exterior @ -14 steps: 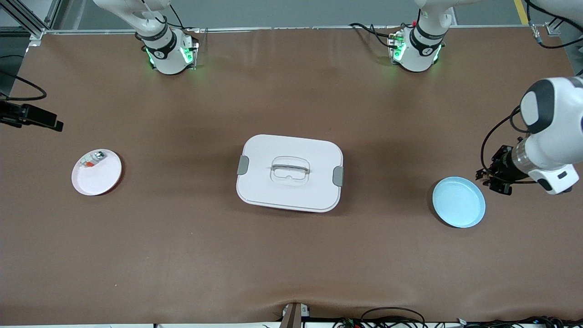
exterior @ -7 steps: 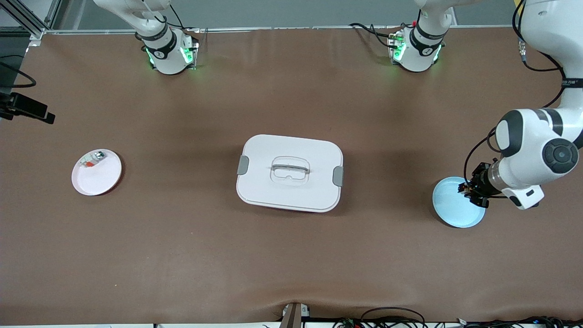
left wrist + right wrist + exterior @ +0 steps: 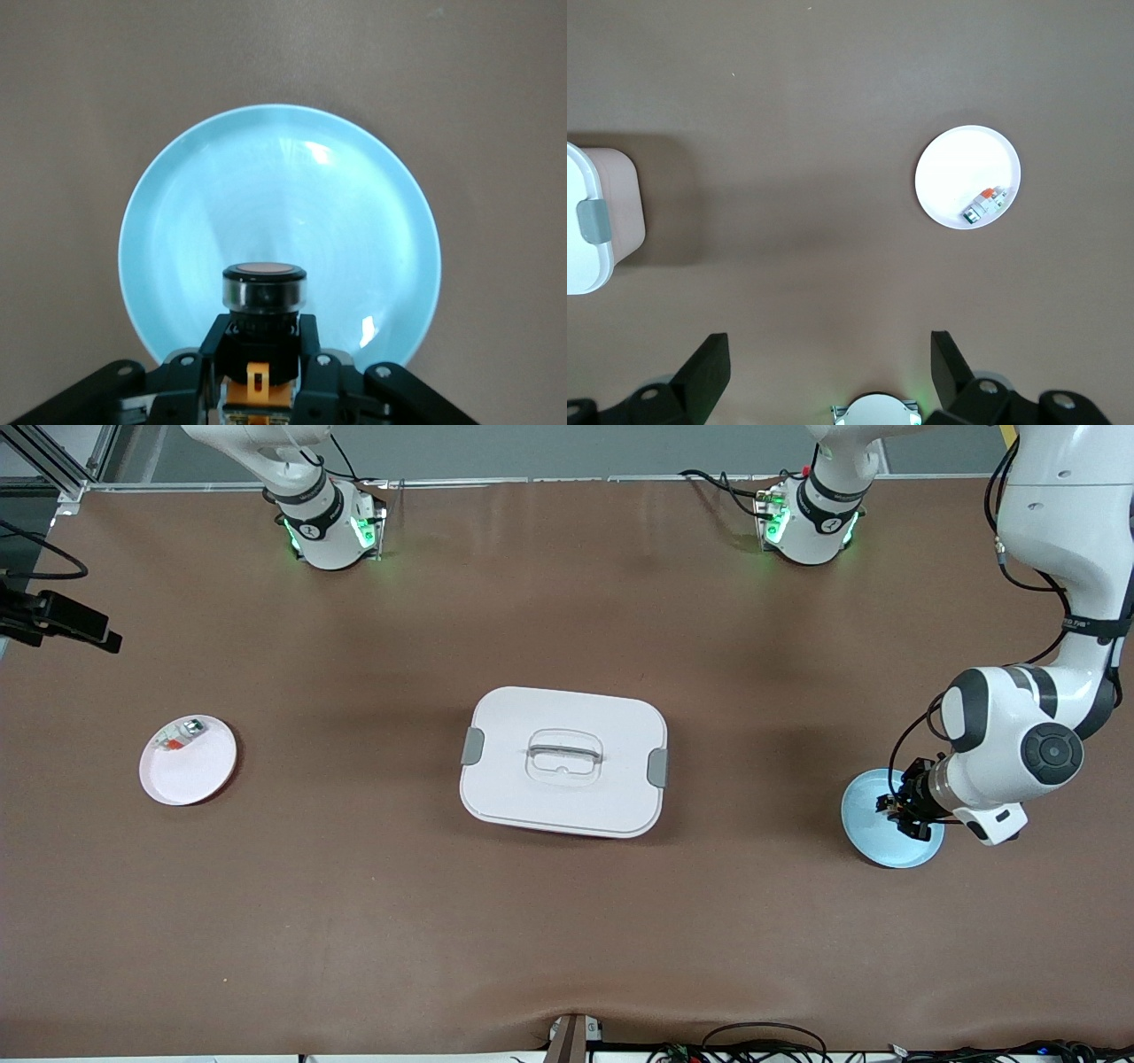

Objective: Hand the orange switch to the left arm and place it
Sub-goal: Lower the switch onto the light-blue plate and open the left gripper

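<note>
My left gripper (image 3: 905,808) is shut on the orange switch (image 3: 263,288), a black push-button with its round pinkish-grey face turned away from the wrist. It holds the switch low over the light blue plate (image 3: 873,841) at the left arm's end of the table; in the left wrist view the switch is over the plate's (image 3: 283,204) rim-side part. The white box (image 3: 563,762) with grey latches sits mid-table, lid shut. My right gripper (image 3: 828,363) is open and empty, high over the right arm's end of the table.
A white plate (image 3: 199,775) at the right arm's end holds a small white-grey part with an orange-red bit (image 3: 180,736); both show in the right wrist view (image 3: 983,205). The box's corner (image 3: 589,221) shows there too. Bare brown table lies between box and plates.
My left gripper has moved with the switch from beside the blue plate to over it, toward the box and lower. The right hand shifted only slightly.
</note>
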Available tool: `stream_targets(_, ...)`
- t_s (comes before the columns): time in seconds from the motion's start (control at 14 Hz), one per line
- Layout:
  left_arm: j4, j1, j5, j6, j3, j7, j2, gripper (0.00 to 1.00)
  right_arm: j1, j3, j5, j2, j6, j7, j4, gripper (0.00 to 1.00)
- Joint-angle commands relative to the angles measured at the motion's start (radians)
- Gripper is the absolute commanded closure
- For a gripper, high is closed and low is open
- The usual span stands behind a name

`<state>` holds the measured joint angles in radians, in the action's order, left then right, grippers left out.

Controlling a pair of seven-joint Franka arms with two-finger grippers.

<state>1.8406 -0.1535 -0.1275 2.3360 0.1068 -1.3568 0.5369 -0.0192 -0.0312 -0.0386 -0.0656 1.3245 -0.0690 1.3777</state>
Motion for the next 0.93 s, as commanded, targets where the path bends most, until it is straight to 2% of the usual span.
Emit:
stream_targets(0.0, -0.006, -0.011, -0.060, 0.020, -0.007, -0.022, 0.018, 1.00, 0.015, -0.006, -0.014, 0.069, 0.030, -0.008, 0.089, 0.00)
stream_targets(0.36, -0.004, -0.014, -0.060, 0.078, -0.007, -0.037, 0.057, 1.00, 0.018, -0.006, -0.014, 0.099, 0.042, -0.008, 0.130, 0.00)
stream_targets(0.64, -0.006, -0.015, -0.066, 0.111, -0.021, -0.061, 0.089, 1.00, 0.018, -0.004, -0.014, 0.161, 0.097, -0.008, 0.219, 0.00)
stream_targets(0.86, -0.003, -0.017, -0.077, 0.111, -0.022, -0.061, 0.089, 1.00, 0.013, 0.002, -0.015, 0.168, 0.088, -0.009, 0.222, 0.00)
